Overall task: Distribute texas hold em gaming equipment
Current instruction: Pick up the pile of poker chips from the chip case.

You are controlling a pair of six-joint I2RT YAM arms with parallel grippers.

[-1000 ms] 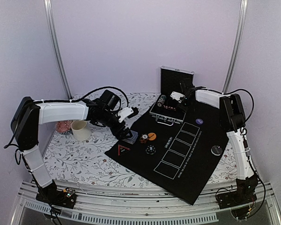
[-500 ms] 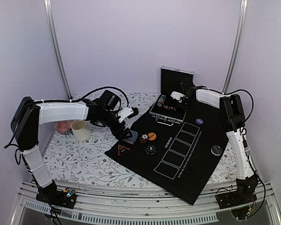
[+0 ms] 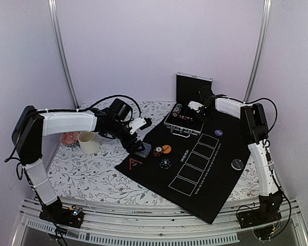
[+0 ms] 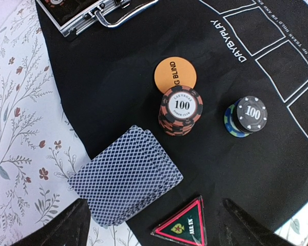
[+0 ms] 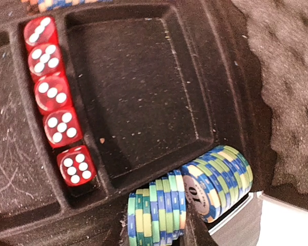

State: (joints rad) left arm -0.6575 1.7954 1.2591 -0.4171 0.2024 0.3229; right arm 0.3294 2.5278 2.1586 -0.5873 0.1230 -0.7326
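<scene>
Sitting near one card deck (image 4: pixel 126 177): two chip stacks (image 4: pixel 180 110) (image 4: pixel 246 117), one orange disc (image 4: pixel 169 76); black mat (image 4: pixel 118 82), floral worktop (image 4: pixel 15 128), lilac walls (image 3: pixel 154 46); left jaws apart; right jaws, cannot tell.

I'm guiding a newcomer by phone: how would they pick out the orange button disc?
Find the black felt mat, then look at its left part, just in front of the open metal case. The orange button disc lies flat there, right beside a reddish chip stack and not far from the spread deck of cards. Unlike the striped stack, it is a single plain orange disc with black lettering.
</scene>
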